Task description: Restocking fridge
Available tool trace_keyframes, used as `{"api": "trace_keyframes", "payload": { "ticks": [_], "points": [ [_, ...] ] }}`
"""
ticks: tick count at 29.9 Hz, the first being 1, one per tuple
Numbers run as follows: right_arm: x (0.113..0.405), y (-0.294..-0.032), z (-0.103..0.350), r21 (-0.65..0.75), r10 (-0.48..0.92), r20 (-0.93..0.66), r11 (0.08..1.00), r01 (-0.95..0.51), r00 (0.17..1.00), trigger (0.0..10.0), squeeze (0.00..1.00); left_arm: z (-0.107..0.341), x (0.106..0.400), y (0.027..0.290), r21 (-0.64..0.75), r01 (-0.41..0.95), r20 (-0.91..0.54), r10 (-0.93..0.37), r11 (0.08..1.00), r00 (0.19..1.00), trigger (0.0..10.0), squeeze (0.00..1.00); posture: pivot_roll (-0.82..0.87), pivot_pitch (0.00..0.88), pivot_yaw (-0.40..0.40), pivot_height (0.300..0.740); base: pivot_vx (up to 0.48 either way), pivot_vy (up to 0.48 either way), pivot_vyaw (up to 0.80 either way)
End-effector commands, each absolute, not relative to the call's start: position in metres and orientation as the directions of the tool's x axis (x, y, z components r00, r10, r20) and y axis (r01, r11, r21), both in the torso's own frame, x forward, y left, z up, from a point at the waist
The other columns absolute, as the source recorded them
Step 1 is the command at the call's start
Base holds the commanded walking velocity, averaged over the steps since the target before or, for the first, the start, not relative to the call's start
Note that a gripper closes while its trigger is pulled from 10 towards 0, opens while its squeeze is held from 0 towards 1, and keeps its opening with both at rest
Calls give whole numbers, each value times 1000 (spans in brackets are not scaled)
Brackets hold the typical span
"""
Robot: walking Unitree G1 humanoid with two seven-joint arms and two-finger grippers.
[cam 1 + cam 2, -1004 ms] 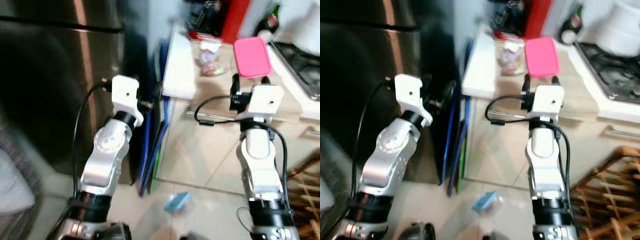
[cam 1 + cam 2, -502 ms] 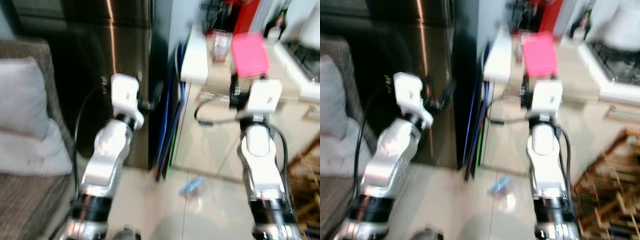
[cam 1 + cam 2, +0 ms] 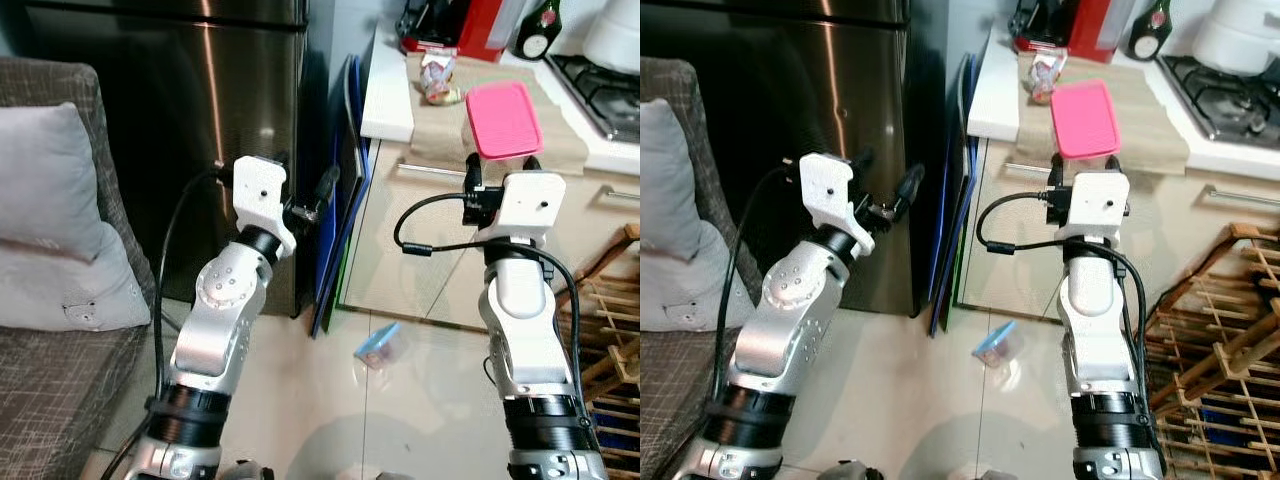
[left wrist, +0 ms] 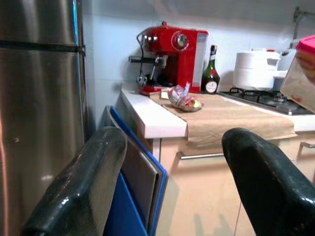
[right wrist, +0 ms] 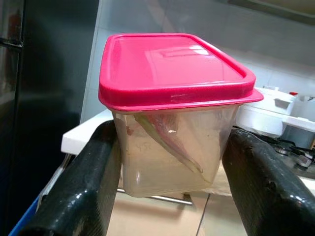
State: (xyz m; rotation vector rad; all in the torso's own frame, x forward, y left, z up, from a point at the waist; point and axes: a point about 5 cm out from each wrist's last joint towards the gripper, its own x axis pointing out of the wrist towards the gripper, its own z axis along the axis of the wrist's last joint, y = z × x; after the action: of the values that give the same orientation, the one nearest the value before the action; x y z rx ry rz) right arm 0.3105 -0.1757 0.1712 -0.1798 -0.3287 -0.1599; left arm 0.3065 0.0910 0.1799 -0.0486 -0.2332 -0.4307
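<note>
the white counter (image 3: 388, 95) carries a beige mat (image 3: 500, 140), a red coffee machine (image 3: 470, 25), a dark bottle (image 3: 535, 20) and a small wrapped packet (image 3: 437, 80). on the tiled floor (image 3: 330, 400) lies a small blue container (image 3: 378, 345), near the counter's base.

I see fridge (image 3: 200, 120): dark brushed steel, glossy. In my right gripper, container (image 5: 172, 147): clear plastic, glossy pink lid (image 5: 172, 66). Sofa (image 3: 50, 330): rough woven cloth. Floor (image 3: 330, 400): shiny tile. Rack (image 3: 1220, 340): bare wood.
</note>
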Motion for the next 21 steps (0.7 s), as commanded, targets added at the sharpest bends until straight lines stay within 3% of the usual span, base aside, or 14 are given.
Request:
{"api": "trace_keyframes", "payload": {
  "ticks": [1, 21],
  "points": [
    [311, -180, 175, -150, -130, 345, 970, 192, 929, 0, 0, 185, 306, 87, -1, 434, 254, -420, 901, 871, 10000, 0, -98, 0, -14, 740, 0, -480, 0],
    [304, -189, 165, -160, -156, 307, 964, 212, 939, 0, 0, 181, 300, 76, 8, 505, 239, -492, 863, 837, 10000, 0, -112, 15, -3, 740, 0, -480, 0]
  ]
}}
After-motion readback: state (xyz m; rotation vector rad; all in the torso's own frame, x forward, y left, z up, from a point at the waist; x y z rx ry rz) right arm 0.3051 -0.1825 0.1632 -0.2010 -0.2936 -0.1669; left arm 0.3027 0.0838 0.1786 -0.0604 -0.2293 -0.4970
